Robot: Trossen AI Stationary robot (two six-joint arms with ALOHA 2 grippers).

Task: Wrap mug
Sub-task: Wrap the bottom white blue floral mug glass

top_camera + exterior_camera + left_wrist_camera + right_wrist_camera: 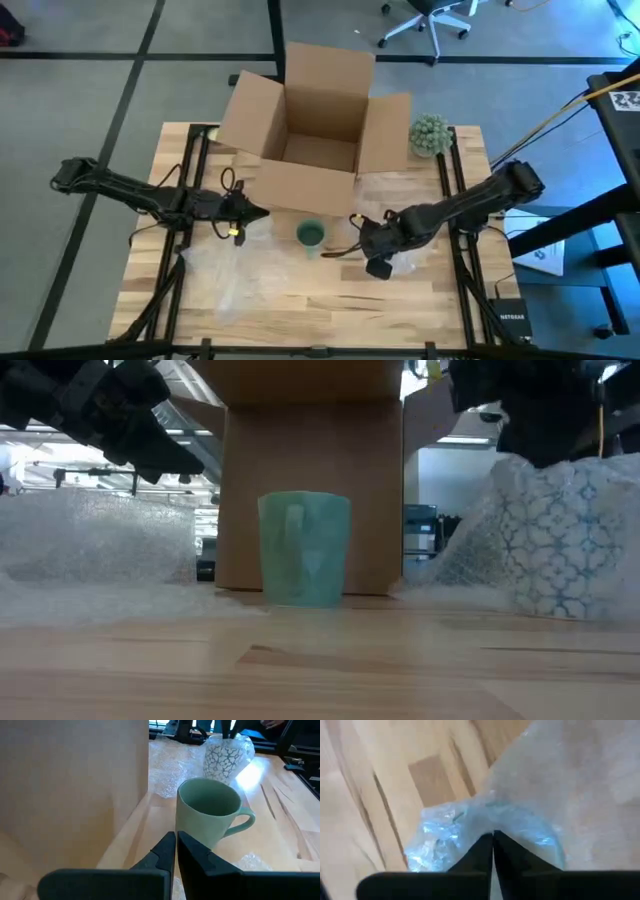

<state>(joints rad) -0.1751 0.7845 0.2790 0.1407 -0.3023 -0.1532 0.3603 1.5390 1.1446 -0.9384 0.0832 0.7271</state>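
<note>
Green mug [210, 817] shows its handle in left wrist and low views.

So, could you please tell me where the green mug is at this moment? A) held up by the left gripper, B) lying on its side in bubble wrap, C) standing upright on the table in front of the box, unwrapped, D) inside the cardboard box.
C: the green mug stands upright and bare on the table in front of the cardboard box, between both grippers.
</note>
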